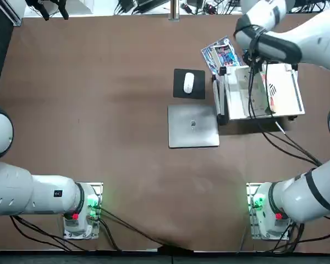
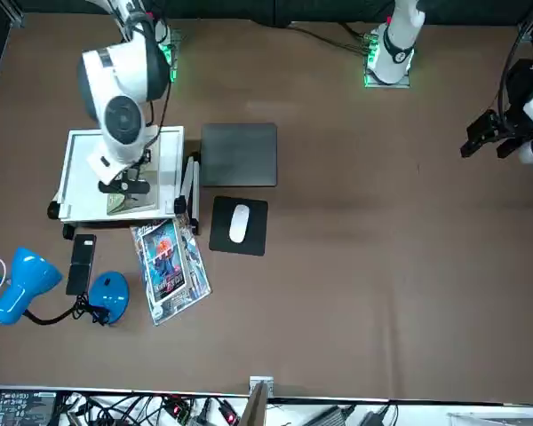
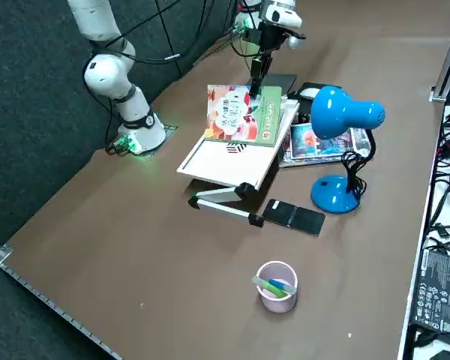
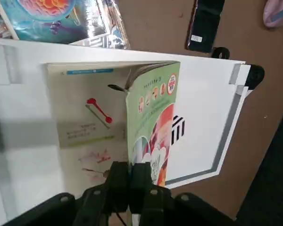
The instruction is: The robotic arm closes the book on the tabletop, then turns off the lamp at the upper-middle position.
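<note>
While R gripper [image 4: 130, 170] pinches the green cover [image 4: 153, 127] upright over the white stand [image 4: 203, 117], early release may let the book [image 4: 87, 125] reopen.

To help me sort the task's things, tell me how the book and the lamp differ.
The book stands partly raised on the white stand, at the right gripper; the lamp rests on the tabletop, untouched. The book is green-covered with pages; the lamp is bright blue with a round base.
</note>
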Controlling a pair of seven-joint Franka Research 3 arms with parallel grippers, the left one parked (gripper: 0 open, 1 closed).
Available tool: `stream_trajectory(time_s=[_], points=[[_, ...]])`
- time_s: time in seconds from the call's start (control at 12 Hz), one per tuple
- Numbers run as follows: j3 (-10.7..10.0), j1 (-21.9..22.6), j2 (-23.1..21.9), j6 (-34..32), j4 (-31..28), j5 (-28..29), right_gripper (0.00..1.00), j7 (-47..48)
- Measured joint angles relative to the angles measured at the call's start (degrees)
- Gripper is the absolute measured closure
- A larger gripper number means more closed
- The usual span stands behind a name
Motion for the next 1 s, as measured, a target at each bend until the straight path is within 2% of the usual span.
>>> stream_trajectory(time_s=[0.33, 1.0], points=[[0.0, 3.6, 2.9, -0.1, 0.0, -3.6, 0.97, 7.2], [-0.1, 9.3, 7.4, -0.3, 0.6, -5.3, 0.97, 14.9]])
